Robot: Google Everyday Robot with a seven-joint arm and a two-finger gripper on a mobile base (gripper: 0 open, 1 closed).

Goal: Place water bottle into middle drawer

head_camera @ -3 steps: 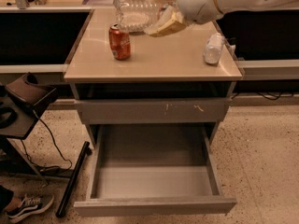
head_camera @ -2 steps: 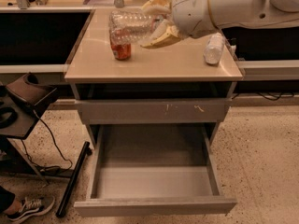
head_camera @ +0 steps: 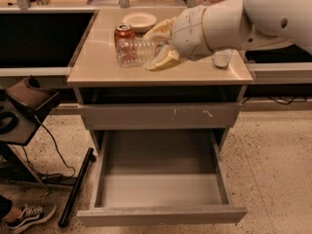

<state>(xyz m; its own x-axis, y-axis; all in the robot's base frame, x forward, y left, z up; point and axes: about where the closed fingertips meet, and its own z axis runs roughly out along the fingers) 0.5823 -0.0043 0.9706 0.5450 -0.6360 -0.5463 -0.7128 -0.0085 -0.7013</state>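
The water bottle (head_camera: 136, 52), clear and ribbed, is held on its side well above the countertop (head_camera: 97, 68), its base pointing left. My gripper (head_camera: 157, 48) is shut on the bottle's neck end, with pale fingers (head_camera: 163, 60) above and below it. The bottle overlaps the lower part of a red soda can (head_camera: 124, 32) that stands behind it. The middle drawer (head_camera: 161, 216) is pulled fully open below the cabinet, grey inside with nothing in it. It lies lower and nearer than the gripper.
A closed grey drawer front with pale scratch marks (head_camera: 161, 116) sits above the open drawer. A pale bowl (head_camera: 139, 21) and a short cloudy bottle (head_camera: 223, 58) are on the counter. A black stand (head_camera: 27, 101), cables, a black pole (head_camera: 75, 189) and a shoe (head_camera: 27, 216) are on the left.
My arm has brought the bottle down and nearer over the counter, in front of the red can. The bowl behind it now shows.
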